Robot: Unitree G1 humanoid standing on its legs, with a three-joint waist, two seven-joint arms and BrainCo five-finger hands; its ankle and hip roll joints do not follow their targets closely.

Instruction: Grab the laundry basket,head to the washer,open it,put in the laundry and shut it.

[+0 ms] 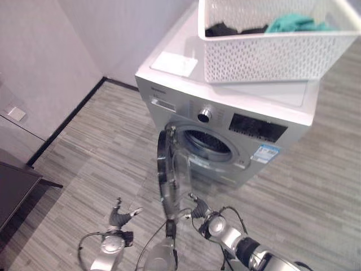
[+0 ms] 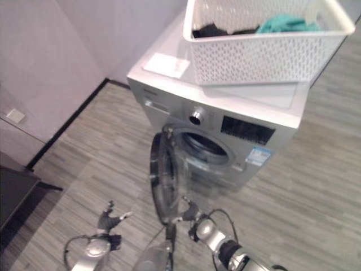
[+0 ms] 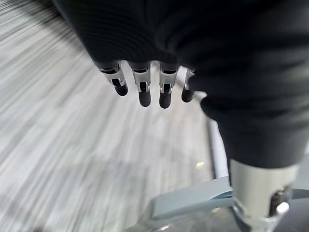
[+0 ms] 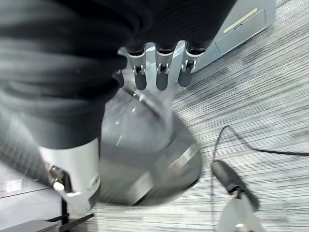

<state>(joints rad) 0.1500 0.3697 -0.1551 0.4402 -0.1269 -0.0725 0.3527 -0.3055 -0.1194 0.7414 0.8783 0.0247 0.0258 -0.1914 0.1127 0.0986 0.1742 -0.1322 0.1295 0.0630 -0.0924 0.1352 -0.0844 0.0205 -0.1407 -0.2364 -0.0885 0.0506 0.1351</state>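
**Washer door open, basket on top, both hands low and empty**

The washer point(image 1: 225, 121) stands on the striped grey floor point(image 1: 316, 186) near the corner of two pale walls point(image 1: 51, 51). Its round door point(image 1: 167, 172) is swung wide open toward the robot, seen almost edge-on, and the dark drum opening point(image 1: 208, 144) is exposed behind it. A silver knob point(image 1: 204, 115) sits on the front panel, with a dark display point(image 1: 256, 127) beside it.

On the washer's white top rests the laundry basket point(image 1: 265, 53), white with perforated walls, taking up the far right part of the lid. Inside it lie a teal cloth point(image 1: 293, 23) and a dark cloth point(image 1: 223, 28). A white sheet point(image 1: 174, 63) lies flat on the lid, just beside the basket.

A dark table point(image 1: 14, 189) shows at the left edge.

The right hand point(image 1: 198, 212) hangs low just beside the open door's lower rim; in its wrist view the fingers point(image 4: 161, 77) are straight and hold nothing. The left hand point(image 1: 118, 217) is over the floor, left of the door, with its fingers point(image 3: 144, 89) relaxed and spread, empty.
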